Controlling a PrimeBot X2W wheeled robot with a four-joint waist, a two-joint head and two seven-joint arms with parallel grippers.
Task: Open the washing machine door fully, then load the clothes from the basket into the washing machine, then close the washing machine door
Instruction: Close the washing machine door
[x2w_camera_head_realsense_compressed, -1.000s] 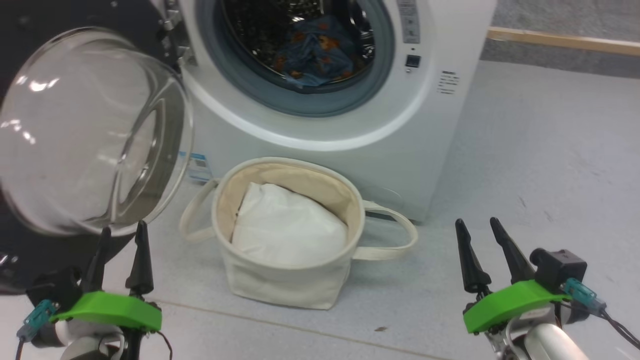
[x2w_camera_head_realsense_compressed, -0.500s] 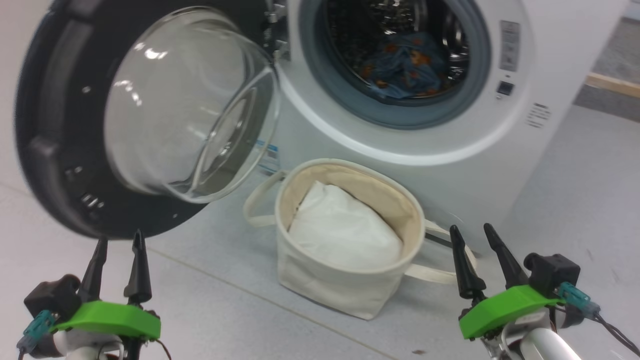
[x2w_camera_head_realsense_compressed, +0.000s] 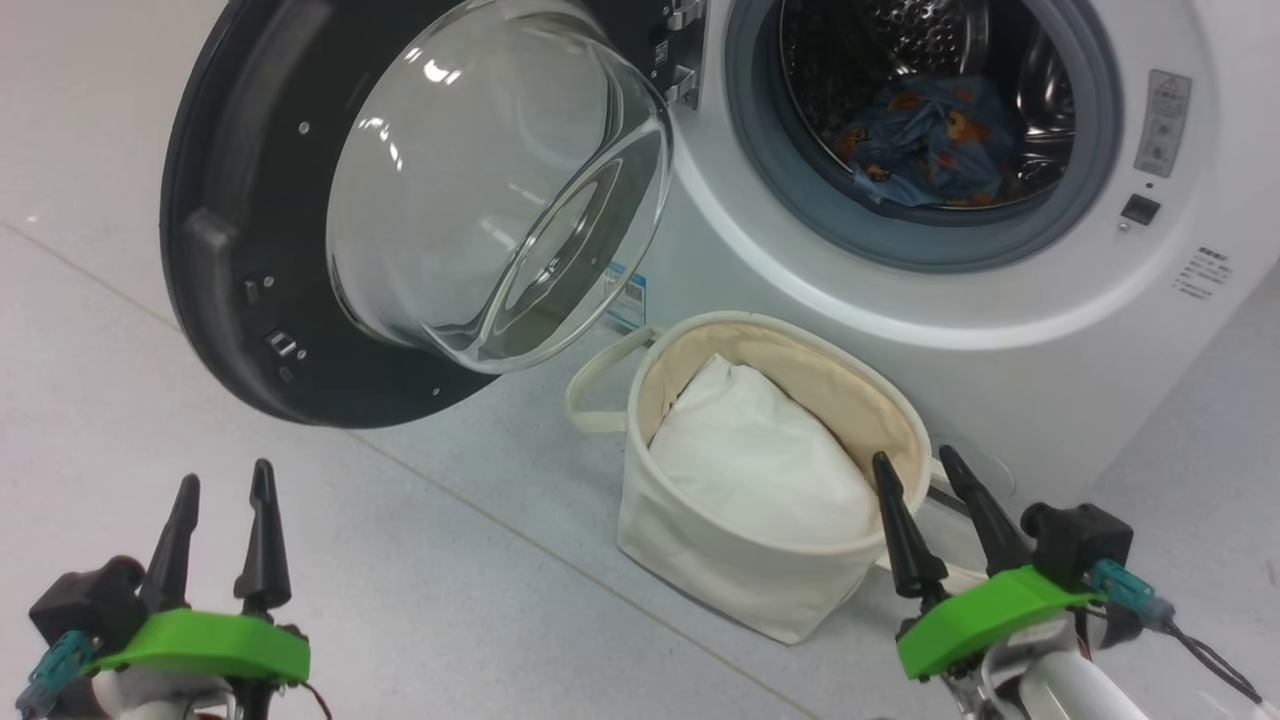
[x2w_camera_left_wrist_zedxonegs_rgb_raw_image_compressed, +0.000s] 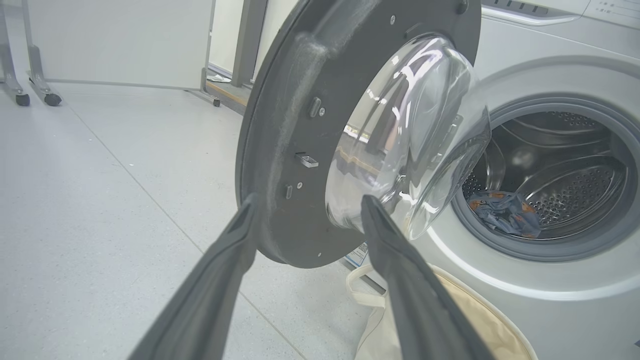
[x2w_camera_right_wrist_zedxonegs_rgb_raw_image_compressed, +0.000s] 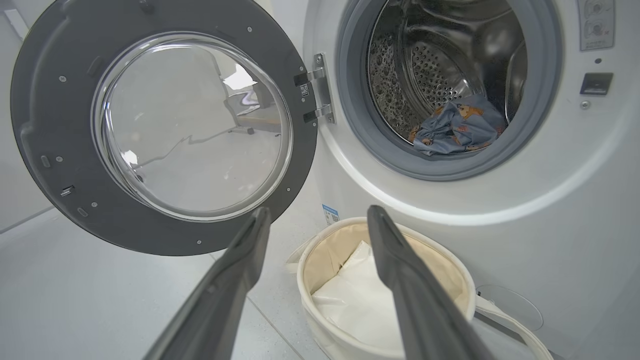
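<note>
Above and ahead of the spread, empty left gripper (x2w_camera_head_realsense_compressed: 226, 473) stands the swung-open washing machine door (x2w_camera_head_realsense_compressed: 215, 200), farther from the equally spread right gripper (x2w_camera_head_realsense_compressed: 912, 454), with the bear-print clothes (x2w_camera_head_realsense_compressed: 930, 140) inside the drum (x2w_camera_head_realsense_compressed: 900, 40).

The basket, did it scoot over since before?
No. The basket sits just where it was in front of the washing machine, its handle by the blue label sticker; the head camera swung, not the basket.

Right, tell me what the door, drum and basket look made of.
Door: black rim, probably plastic, faint sheen; clear bowl, likely glass, bright reflections. Drum: shiny perforated metal, probably steel. Basket: matte cream cloth, canvas-like, soft walls.
</note>
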